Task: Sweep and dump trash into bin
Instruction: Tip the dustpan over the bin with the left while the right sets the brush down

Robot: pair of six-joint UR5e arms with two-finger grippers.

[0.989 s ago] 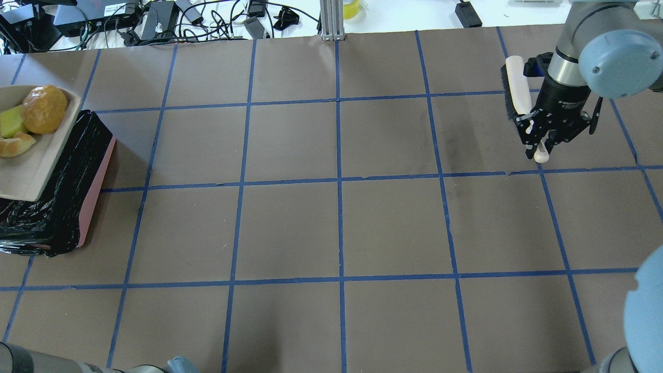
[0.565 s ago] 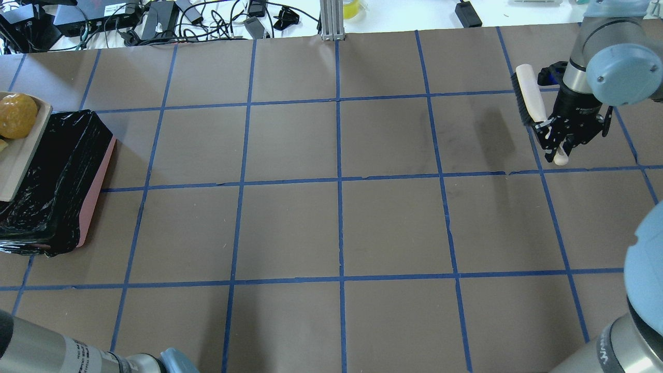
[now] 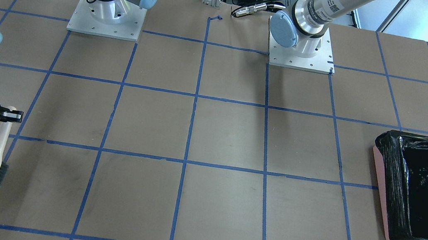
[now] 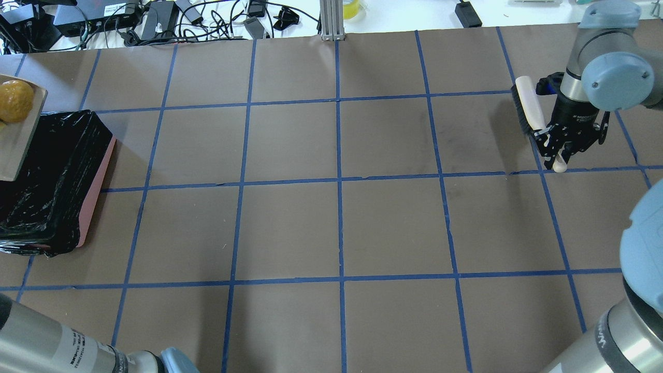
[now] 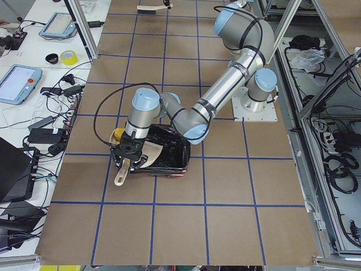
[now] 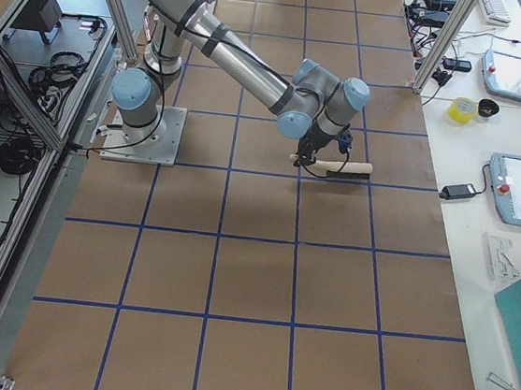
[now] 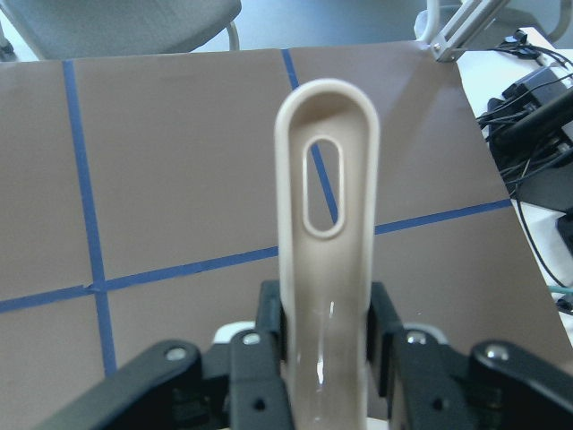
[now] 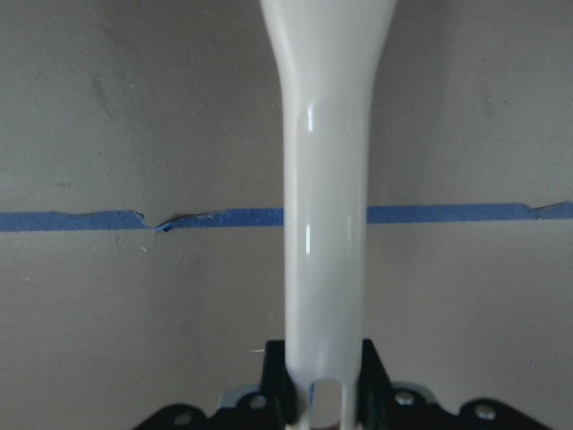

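The pink bin (image 4: 96, 191) with its black bag sits at the table's left end. A beige dustpan (image 4: 20, 134) hangs over the bin's outer side, largely cut off by the edge of the overhead view. A golden-brown bread roll (image 4: 15, 101), part of the trash, lies on the dustpan; the other trash is out of view. My left gripper (image 7: 327, 322) is shut on the dustpan's slotted handle (image 7: 327, 197). My right gripper (image 4: 558, 150) is shut on the white handle of a brush (image 4: 527, 106) at the far right, with its dark bristles near the table.
Cables and power bricks (image 4: 155, 18) crowd the white bench beyond the table's far edge. A metal post (image 4: 331, 20) stands at far centre. Blue tape lines grid the brown table (image 4: 336, 228). Both arm bases (image 3: 105, 17) stand at the robot's side.
The dustpan with the trash has shifted left, mostly out of the overhead view, uncovering more of the bin. The right arm has carried the brush a little to the right.
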